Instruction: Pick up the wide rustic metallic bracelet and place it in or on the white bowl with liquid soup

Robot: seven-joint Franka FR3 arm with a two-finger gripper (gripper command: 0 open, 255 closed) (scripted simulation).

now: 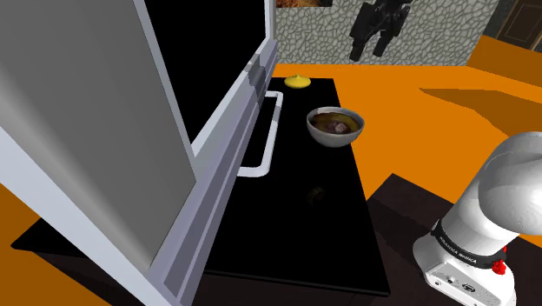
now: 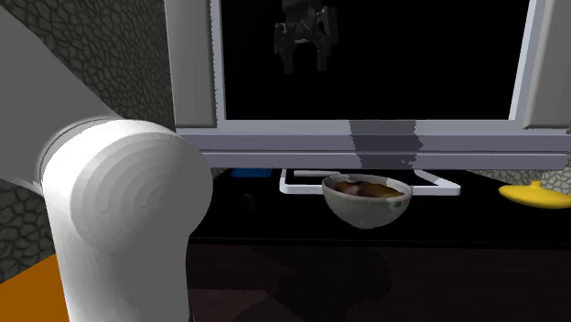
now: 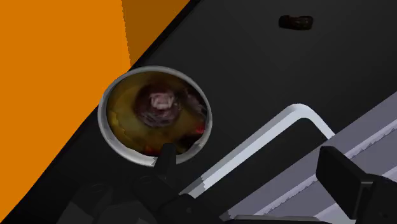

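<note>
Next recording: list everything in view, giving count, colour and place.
bowl: one, pale, brown soup inside; on the black surface, by the handle.
bracelet: one, dark; on the black surface, apart from the bowl.
yellow object: one, yellow; far end of the surface in the shoulder view.
blue object: one, blue; under the door's edge.
handle: one, white; on the grey door.
black surface: one; orange floor around it.
gripper: one, black, open, high above the bowl.
arm: one, white.
</note>
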